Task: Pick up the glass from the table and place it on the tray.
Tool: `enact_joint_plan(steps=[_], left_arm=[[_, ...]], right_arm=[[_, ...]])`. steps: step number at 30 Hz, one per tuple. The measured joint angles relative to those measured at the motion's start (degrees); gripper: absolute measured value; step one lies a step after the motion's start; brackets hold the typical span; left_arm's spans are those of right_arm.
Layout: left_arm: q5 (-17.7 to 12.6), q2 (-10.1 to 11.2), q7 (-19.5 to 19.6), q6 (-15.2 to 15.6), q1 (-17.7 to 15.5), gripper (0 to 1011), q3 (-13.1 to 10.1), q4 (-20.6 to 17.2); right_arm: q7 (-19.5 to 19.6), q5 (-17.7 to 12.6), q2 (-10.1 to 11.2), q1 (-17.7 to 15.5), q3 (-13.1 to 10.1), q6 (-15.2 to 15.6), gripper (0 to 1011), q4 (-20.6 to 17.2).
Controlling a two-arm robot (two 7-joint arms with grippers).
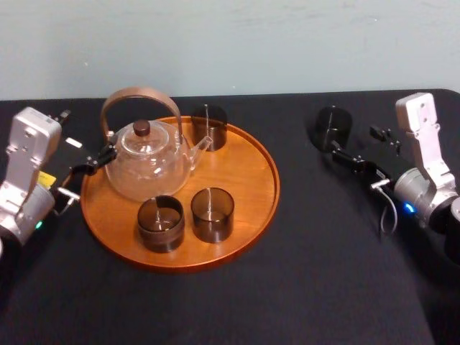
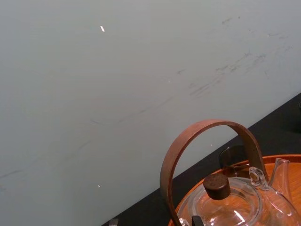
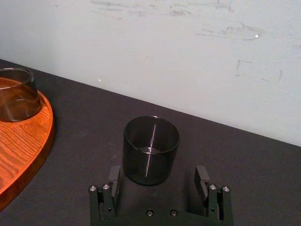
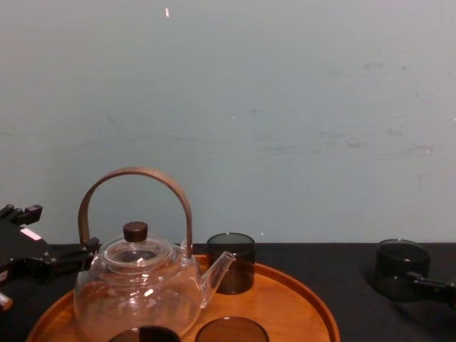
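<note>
A dark smoked glass (image 1: 333, 126) stands upright on the black table (image 1: 323, 273), to the right of the round wooden tray (image 1: 255, 208). My right gripper (image 3: 157, 176) is open at table height. Its fingertips (image 3: 113, 175) stand either side of the glass's (image 3: 150, 149) near side and do not touch it. From the head view, this right gripper (image 1: 357, 145) reaches in from the right. My left gripper (image 1: 92, 162) hangs at the tray's left rim beside the glass teapot (image 1: 147, 162), fingertips apart and holding nothing.
Three more dark glasses (image 1: 212, 213) stand on the tray: two in front of the teapot and one behind its spout. The teapot's tall wooden handle (image 4: 135, 174) arches over it. A pale wall (image 4: 285, 107) closes off the table's far edge.
</note>
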State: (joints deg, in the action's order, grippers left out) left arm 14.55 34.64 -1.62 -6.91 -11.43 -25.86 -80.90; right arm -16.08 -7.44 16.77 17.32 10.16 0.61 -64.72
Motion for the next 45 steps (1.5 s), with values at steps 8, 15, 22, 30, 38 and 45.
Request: enact_joint_plan(steps=[8,15,22,30,38,45], left_arm=[[0.00,0.00,0.00,0.00,0.00,1009,0.00,0.00],[0.00,0.00,0.00,0.00,0.00,1010,0.00,0.00],[0.00,0.00,0.00,0.00,0.00,1010,0.00,0.00],[0.00,0.00,0.00,0.00,0.00,1010,0.00,0.00],[0.00,0.00,0.00,0.00,-0.01,1010,0.00,0.00],[0.00,0.00,0.00,0.00,0.00,1010,0.00,0.00]], right_arm=[[-0.02,0.81,-0.80,2.04,0.46,-0.50,1002,2.78],[-0.20,1.28,-1.47,3.48,0.73,-1.17,1002,4.74],[-0.46,1.64,-2.07,5.05,1.02,-1.89,1002,6.75],[-0.66,2.18,-2.88,7.67,1.42,-3.02,1002,10.09],[-0.79,2.53,-3.58,10.10,1.60,-3.91,1002,13.10],[-0.80,2.90,-4.28,12.40,1.73,-4.70,1002,16.27]])
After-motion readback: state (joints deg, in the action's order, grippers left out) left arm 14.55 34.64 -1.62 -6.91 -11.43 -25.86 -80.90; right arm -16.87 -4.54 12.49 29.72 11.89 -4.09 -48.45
